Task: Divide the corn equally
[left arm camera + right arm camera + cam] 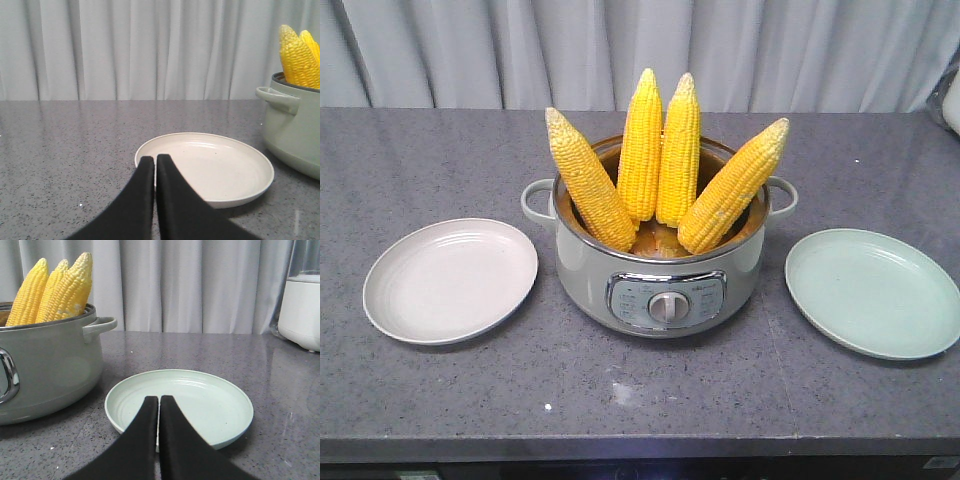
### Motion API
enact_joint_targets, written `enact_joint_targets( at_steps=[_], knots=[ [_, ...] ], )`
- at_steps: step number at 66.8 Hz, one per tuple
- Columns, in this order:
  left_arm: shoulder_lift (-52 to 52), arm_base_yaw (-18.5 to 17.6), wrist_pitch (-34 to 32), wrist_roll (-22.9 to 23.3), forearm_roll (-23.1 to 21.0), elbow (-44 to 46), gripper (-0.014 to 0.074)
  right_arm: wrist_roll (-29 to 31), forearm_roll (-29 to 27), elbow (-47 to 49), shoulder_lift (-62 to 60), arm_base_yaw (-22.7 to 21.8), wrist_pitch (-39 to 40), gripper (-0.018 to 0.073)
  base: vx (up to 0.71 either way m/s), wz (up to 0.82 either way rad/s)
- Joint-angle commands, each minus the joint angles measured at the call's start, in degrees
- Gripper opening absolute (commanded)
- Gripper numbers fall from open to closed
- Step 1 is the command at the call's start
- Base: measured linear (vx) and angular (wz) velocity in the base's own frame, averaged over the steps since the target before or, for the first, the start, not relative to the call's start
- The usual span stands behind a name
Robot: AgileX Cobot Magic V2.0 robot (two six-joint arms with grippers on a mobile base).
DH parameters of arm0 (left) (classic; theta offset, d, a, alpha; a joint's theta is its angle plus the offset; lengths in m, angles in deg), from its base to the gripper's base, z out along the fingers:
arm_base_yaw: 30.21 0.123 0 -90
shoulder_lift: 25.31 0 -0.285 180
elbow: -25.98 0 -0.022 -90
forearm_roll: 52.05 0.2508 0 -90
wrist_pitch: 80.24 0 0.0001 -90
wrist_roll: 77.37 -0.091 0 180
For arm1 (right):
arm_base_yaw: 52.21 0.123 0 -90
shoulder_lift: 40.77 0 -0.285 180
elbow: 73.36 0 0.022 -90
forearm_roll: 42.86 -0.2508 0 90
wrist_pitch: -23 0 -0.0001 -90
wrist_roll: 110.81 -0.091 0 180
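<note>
Four cobs of corn [641,150] stand tips-up, fanned out, in the grey-green pot [582,265] at the middle of the grey surface [620,400]. A beige plate [450,280] lies at the pot's 9 o'clock and a pale green plate [875,292] at 3 o'clock. The left hand [155,158] and the right hand [159,398] are both closed and hold nothing, each at its plate's near rim.

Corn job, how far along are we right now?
Nothing done: all four cobs stand in the pot; the beige plate and green plate are bare. Nothing in hand: left gripper and right gripper are shut, empty. Left: two cobs per plate.
</note>
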State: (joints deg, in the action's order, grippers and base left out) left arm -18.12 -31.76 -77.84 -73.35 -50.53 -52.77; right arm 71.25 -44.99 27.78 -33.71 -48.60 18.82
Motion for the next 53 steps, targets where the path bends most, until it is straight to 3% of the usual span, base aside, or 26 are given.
enact_joint_targets(
  at_steps=[1, 53],
  knots=[
    [-0.97, -0.03, -4.19, 0.12, -0.39, -0.81, -0.0007, 0.74, 0.18, -0.39, -0.05, 0.09, 4.18, -0.0006, 0.05, 0.04],
    [-0.97, -0.03, -4.19, 0.12, -0.39, -0.81, -0.0007, 0.74, 0.18, -0.39, -0.05, 0.09, 4.18, -0.0006, 0.03, 0.02]
  ],
)
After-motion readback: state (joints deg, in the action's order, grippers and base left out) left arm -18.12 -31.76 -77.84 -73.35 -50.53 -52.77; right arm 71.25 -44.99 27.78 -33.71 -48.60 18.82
